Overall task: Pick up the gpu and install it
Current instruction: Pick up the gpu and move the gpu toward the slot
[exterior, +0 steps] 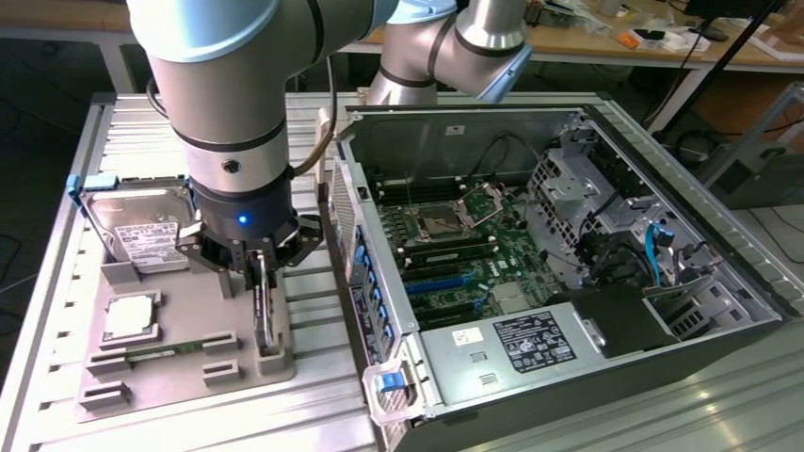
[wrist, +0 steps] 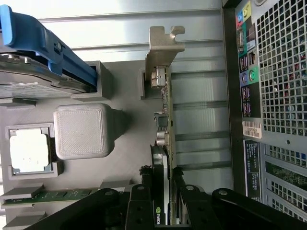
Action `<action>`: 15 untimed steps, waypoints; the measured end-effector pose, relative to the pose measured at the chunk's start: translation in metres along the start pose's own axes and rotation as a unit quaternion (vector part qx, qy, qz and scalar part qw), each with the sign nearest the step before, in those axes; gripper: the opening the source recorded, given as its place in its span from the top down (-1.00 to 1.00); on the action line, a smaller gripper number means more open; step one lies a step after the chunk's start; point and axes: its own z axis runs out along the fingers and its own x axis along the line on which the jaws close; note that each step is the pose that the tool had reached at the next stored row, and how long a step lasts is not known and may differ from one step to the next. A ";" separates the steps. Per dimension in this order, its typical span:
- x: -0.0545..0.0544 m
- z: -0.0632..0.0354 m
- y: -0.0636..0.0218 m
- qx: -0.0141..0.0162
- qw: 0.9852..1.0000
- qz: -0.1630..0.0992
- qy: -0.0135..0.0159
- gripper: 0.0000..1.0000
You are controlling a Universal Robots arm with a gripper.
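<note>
gripper (exterior: pixel 260 281), fingers (wrist: pixel 141 211) pinched narrow on the gpu (wrist: pixel 166 115), which stands on edge in its slot of the grey holder tray (exterior: pixel 188 377) beside the open computer case (exterior: pixel 566 235); an off-centre grip could tilt the card and jam it.

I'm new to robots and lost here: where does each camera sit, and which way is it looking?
Exterior view: off the arm, high up, looking down on tray and open case; arm and gripper show.
Wrist view: on the wrist, looking down past the gripper at the gpu.
Both show gpu, hard drive, CPU, tray, case.
</note>
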 end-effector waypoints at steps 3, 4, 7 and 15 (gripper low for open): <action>0.000 0.0000 0.0000 0.000 1.000 0.000 0.000 0.46; 0.000 0.0000 0.0000 0.000 1.000 0.000 0.000 0.46; 0.000 0.0000 0.0000 0.000 1.000 0.000 0.000 0.47; 0.000 -0.0061 0.0003 0.000 1.000 0.000 0.000 0.47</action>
